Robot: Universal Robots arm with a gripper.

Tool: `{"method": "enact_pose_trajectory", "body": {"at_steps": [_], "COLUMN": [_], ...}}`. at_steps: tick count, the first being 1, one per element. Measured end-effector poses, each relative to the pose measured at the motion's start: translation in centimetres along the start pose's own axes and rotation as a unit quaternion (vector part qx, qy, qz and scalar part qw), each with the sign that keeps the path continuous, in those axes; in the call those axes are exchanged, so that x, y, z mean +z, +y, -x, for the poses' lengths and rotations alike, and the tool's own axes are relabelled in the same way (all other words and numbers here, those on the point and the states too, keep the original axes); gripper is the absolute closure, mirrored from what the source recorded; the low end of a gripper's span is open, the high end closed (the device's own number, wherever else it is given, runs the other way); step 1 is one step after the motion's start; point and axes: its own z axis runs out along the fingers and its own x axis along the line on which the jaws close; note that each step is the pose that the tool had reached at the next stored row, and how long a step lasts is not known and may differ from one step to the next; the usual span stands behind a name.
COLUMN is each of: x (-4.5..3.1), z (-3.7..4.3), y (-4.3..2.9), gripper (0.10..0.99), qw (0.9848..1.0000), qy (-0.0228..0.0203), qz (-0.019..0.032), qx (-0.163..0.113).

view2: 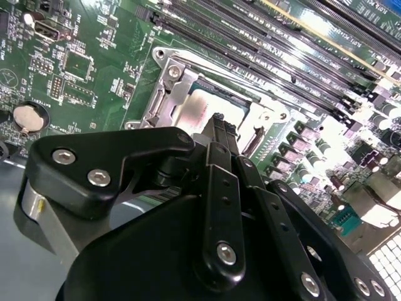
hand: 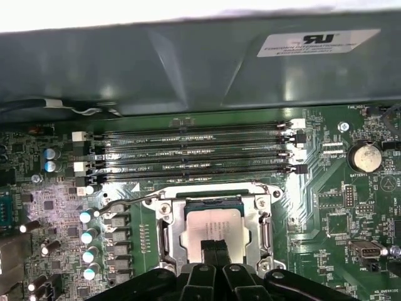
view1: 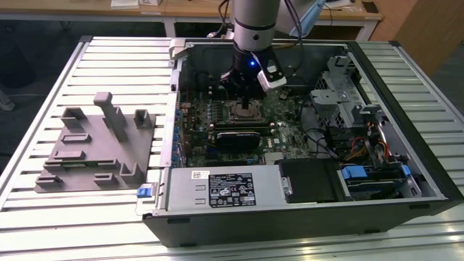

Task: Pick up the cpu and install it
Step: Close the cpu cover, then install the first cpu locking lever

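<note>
The black tool [hand: 216, 244], fingers pressed together and grasping nothing, hangs over the flat square silvery-white cpu [hand: 213, 223] lying in the metal socket frame [hand: 168, 235]; it seems light, stiff and fragile, best taken by its opposite edges.

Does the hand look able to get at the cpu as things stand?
Probably yes: the hand sits directly over the cpu, fingertips together at its silvery top, nothing between. The metal socket frame hugs its edges, so an edge grip looks doubtful.
</note>
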Motion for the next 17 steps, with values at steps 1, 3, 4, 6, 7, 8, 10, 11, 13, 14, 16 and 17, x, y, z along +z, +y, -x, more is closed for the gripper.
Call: {"method": "enact_pose_trajectory", "body": {"at_steps": [1, 3, 4, 6, 7, 8, 10, 11, 13, 14, 16, 17], "x": [0.0, 0.0, 0.0, 0.0, 0.0, 0.0, 0.0, -0.04, -0.16, -0.28, -0.56, -0.71], "z": [0.02, 0.04, 0.05, 0.05, 0.05, 0.06, 0.06, 0.06, 0.06, 0.06, 0.06, 0.06], "y": [0.0, 0.0, 0.01, 0.01, 0.0, 0.01, 0.01, 0.01, 0.01, 0.0, 0.0, 0.0], "gripper": [0.98, 0.98, 0.98, 0.98, 0.98, 0.98, 0.98, 0.98, 0.98, 0.98, 0.98, 0.98], "qw": [1.0, 1.0, 1.0, 1.0, 1.0, 1.0, 1.0, 1.0, 1.0, 1.0, 1.0, 1.0], "qy": [0.0, 0.0, 0.0, 0.0, 0.0, 0.0, 0.0, 0.0001, 0.0, 0.0, 0.0, 0.0], "qz": [0.0, 0.0, 0.0, 0.0, 0.0, 0.0, 0.0, -0.0002, 0.0, 0.0, 0.0, 0.0], "qx": [0.0, 0.0, 0.0, 0.0, 0.0, 0.0, 0.0, 0.0, 0.0, 0.0, 0.0, 0.0]}}
